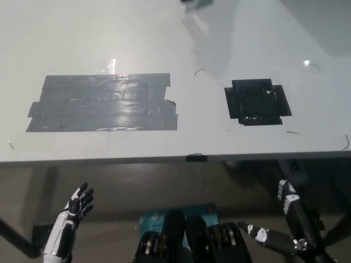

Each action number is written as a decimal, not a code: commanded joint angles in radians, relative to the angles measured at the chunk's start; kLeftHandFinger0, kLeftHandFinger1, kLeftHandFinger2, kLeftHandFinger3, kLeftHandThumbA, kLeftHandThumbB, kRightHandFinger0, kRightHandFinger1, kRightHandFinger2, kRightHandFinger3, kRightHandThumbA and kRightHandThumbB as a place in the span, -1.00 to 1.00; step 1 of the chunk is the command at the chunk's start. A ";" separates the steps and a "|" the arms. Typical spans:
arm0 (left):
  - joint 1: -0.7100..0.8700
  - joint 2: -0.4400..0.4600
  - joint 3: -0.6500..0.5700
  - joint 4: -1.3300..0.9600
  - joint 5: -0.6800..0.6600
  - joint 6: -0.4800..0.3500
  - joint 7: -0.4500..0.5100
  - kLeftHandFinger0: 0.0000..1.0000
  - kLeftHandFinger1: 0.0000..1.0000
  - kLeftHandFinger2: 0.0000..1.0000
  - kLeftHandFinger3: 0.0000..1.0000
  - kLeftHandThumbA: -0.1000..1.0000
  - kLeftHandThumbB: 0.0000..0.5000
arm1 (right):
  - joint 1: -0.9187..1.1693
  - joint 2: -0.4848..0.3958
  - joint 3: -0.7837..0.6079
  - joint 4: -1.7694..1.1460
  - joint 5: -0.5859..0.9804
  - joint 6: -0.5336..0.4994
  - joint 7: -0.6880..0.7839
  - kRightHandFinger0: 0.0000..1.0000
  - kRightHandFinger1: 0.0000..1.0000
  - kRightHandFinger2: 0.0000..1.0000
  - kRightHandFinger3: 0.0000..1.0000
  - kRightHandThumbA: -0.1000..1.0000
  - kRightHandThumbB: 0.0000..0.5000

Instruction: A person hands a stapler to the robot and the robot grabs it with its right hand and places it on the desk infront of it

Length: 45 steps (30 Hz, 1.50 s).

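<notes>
The stapler (196,3) shows only as a small grey shape cut off by the picture's top edge, at about twelve o'clock, above the far side of the white desk (181,139); too little of it is visible to tell its long axis or who holds it. From the right hand (287,198), which hangs below the desk's near edge at five o'clock, the stapler lies up and away toward eleven o'clock, well apart, with the whole desk between them. The right hand is the nearer of the two; it is spread open. The left hand (77,207) rests at seven o'clock, fingers apart, holding nothing.

Counted: one stapler, two robot hands, one large grey tape patch (104,102) at ten o'clock, one smaller black tape patch (256,102) at two o'clock.
</notes>
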 commanded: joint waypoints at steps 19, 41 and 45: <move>-0.026 0.010 -0.001 0.006 0.000 -0.042 -0.015 1.00 1.00 1.00 1.00 1.00 1.00 | -0.428 0.043 -0.097 0.095 -0.058 0.113 -0.074 1.00 1.00 1.00 1.00 0.69 -0.33; -0.032 0.017 -0.007 -0.008 0.006 -0.037 -0.028 1.00 1.00 1.00 1.00 1.00 1.00 | -0.819 0.025 -0.203 0.627 -0.030 0.046 -0.181 1.00 1.00 1.00 1.00 0.98 -0.12; -0.026 0.018 -0.007 -0.017 0.006 -0.027 -0.029 1.00 1.00 1.00 1.00 1.00 1.00 | -0.859 0.025 -0.183 0.677 -0.062 0.046 -0.203 1.00 1.00 1.00 1.00 1.00 0.00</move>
